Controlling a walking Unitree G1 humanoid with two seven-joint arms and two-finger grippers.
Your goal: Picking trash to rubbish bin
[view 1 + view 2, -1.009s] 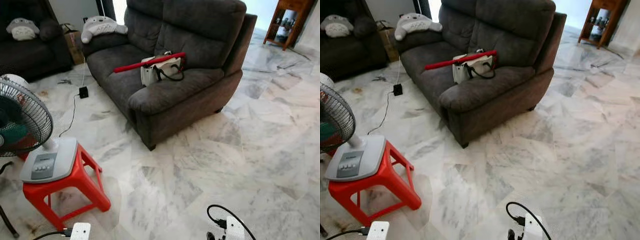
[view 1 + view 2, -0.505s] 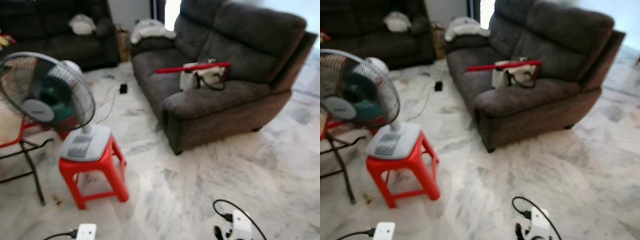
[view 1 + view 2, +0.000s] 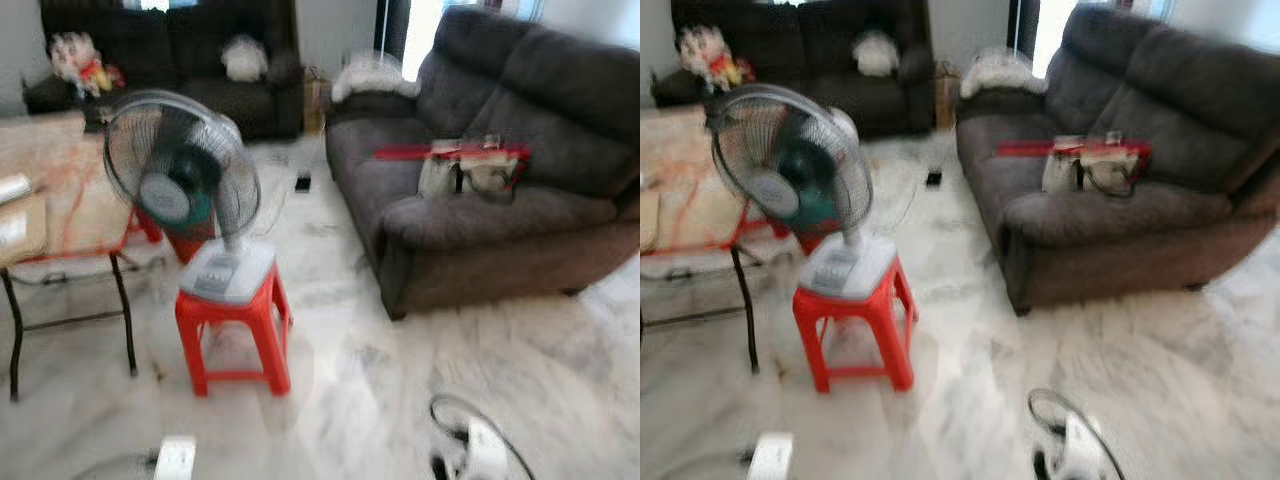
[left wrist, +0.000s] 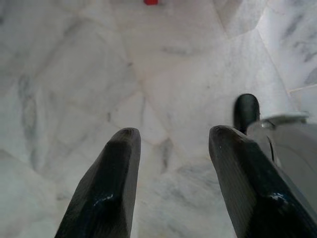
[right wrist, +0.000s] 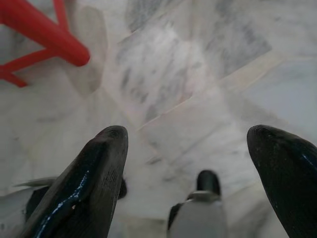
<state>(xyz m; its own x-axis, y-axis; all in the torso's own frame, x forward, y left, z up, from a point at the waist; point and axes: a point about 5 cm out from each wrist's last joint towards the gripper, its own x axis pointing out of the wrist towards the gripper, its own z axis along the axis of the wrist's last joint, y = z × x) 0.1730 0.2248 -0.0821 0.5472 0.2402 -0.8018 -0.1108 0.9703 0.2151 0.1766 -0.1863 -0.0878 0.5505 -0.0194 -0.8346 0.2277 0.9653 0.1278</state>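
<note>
Left eye view, blurred: a fan [image 3: 185,190] stands on a red stool [image 3: 236,325] at centre left, a grey sofa [image 3: 500,200] at upper right.

Left wrist view: the left end effector [image 4: 171,144] hangs released over the marble floor [image 4: 74,74].

Right wrist view: the right end effector [image 5: 190,148] is spread wide, empty; the stool's leg sits upper left. I cannot make out any trash or bin.

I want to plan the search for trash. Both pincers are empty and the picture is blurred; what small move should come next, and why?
Probably pause the turn and let the view settle. Both the left pincer and the right pincer hang open over bare marble floor, and no trash or bin is recognisable around the fan on the red stool or the sofa.
</note>
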